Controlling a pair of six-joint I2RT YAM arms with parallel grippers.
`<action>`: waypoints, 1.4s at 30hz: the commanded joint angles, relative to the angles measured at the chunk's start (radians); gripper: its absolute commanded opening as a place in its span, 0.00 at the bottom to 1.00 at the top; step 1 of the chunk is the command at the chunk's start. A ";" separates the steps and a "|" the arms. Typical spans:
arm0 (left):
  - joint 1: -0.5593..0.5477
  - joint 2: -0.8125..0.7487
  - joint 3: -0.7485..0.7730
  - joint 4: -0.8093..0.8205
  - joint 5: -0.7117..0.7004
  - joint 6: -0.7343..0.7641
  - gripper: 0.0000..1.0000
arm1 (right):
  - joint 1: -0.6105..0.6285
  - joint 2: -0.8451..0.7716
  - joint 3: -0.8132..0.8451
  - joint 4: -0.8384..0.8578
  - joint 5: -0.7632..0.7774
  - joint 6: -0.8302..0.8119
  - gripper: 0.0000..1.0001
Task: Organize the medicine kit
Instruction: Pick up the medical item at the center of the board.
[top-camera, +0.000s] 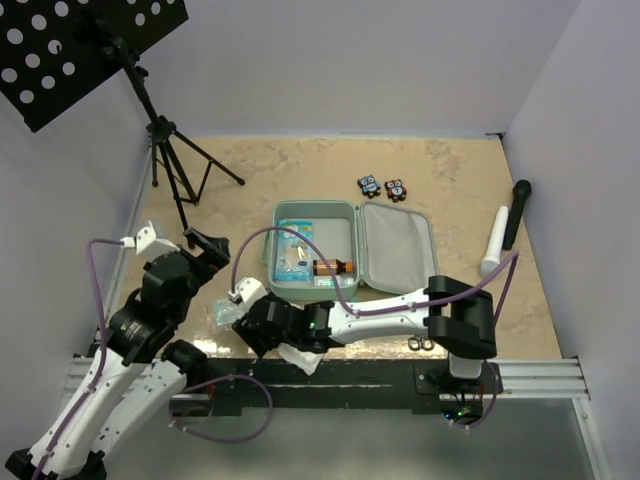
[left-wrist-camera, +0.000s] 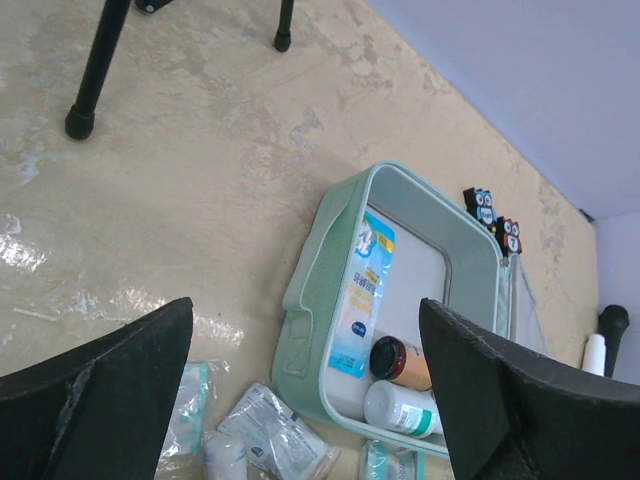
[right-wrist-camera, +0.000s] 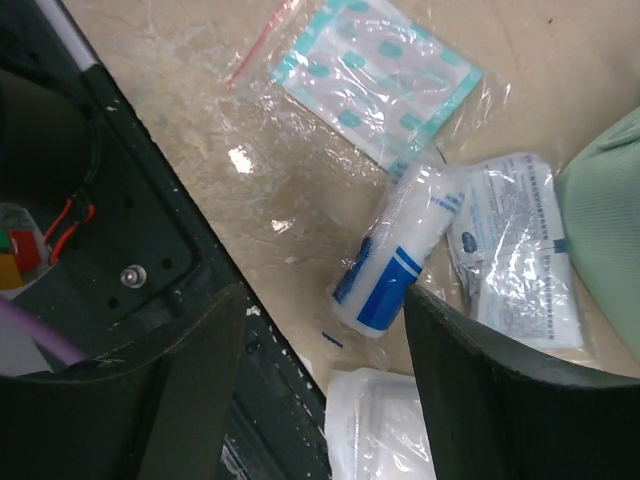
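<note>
1. Step in hand: packing is part done. The mint-green hinged zip medicine kit lies open flat at the middle of the beige mottled tabletop, grey-lined lid to the right. Its tray holds a flat blue-and-white box, a brown bottle with a dark cap and a white bottle with a green label
2. Outside it, by the near-left corner, lie a white roll in a blue-banded wrapper, a white sachet with blue print and a clear zip bag of teal-patterned plasters
3. The right gripper hangs over the roll with its fingers spread and nothing pinched; the roll's near end lies between them, closer to one finger
4. Next move, as I judge it: centre on the roll, go down, close across its width, then carry it to the tray without snagging the crinkly sachet touching it
5. Pose: the right arm stretches leftward along the near edge, wrist pointing down. The left gripper is raised left of the kit, tilted toward it, fingers fully spread and empty
</note>
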 joint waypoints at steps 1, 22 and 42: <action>0.006 -0.070 0.006 -0.076 -0.066 -0.048 0.98 | -0.002 0.049 0.076 -0.042 0.071 0.081 0.68; 0.006 -0.116 -0.043 -0.113 -0.082 -0.082 0.98 | -0.002 0.129 0.087 -0.085 0.153 0.139 0.51; 0.006 -0.082 -0.112 0.007 -0.016 -0.067 0.96 | -0.094 -0.300 0.097 -0.249 0.380 -0.023 0.44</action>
